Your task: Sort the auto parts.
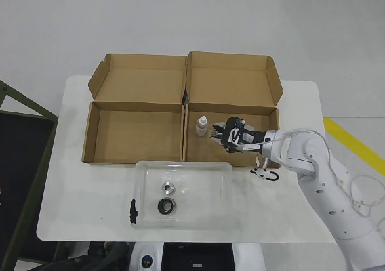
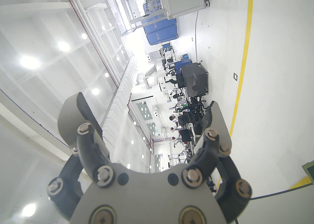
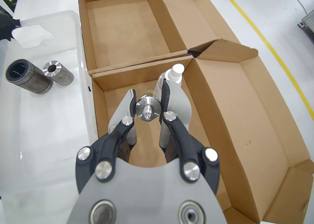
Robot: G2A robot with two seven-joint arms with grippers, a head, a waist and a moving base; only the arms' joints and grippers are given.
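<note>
Left gripper (image 2: 147, 107): raised off the table and facing the hall, jaws spread wide, nothing between them. Left cardboard box (image 1: 135, 135): open, lid folded back, no part on its floor. In front of the two boxes, clear plastic tray (image 1: 206, 196): two parts stand in it close together, a dark linear bearing (image 1: 166, 205) nearer the robot and a smaller slotted steel sleeve (image 1: 168, 187) just behind it. Right cardboard box (image 1: 203, 152): open, with one white-capped part (image 1: 201, 124) standing upright near the wall it shares with the left box. Right gripper (image 1: 218, 133): held over this box just beside the white-capped part, jaws closed to a narrow gap and clamped on a bright stepped metal fitting (image 3: 148, 109); whether the fitting touches the box floor cannot be told. Assessment: one part is placed, a second is at its box and not yet released, two wait in the tray, and the left box has received nothing. Sorting appears roughly a quarter complete.
</note>
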